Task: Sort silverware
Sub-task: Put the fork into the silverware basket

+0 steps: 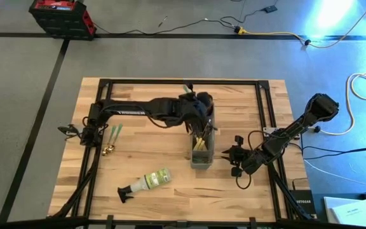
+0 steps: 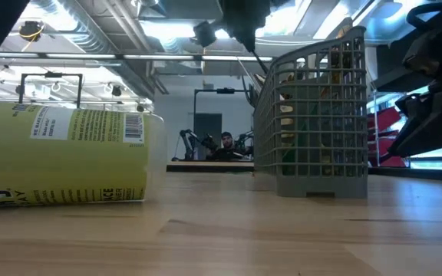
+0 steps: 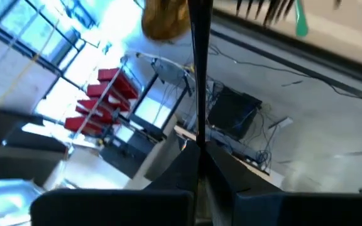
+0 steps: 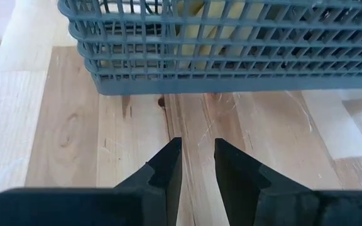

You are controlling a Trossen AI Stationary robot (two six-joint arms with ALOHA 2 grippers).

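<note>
Wooden table (image 1: 157,159), left hand (image 1: 199,121) gripping utensil (image 3: 198,81)

We are in a robotics lab or workshop, not a home. A butcher-block desk (image 1: 170,191) framed by black metal rails (image 1: 183,81) stands on a grey floor (image 1: 18,95) marked with dark tape lines. At the far left sits a red and black tool case (image 1: 61,16); yellow, white and black cables (image 1: 278,35) trail across the floor at the far right. Looking level across the desk, we see exposed ceiling ducts (image 2: 75,38) and strip lights (image 2: 175,31), red shelving (image 2: 386,134) on the right, and, far back, a seated person (image 2: 225,143) at another bench beside more robot arms (image 2: 190,142).
</note>
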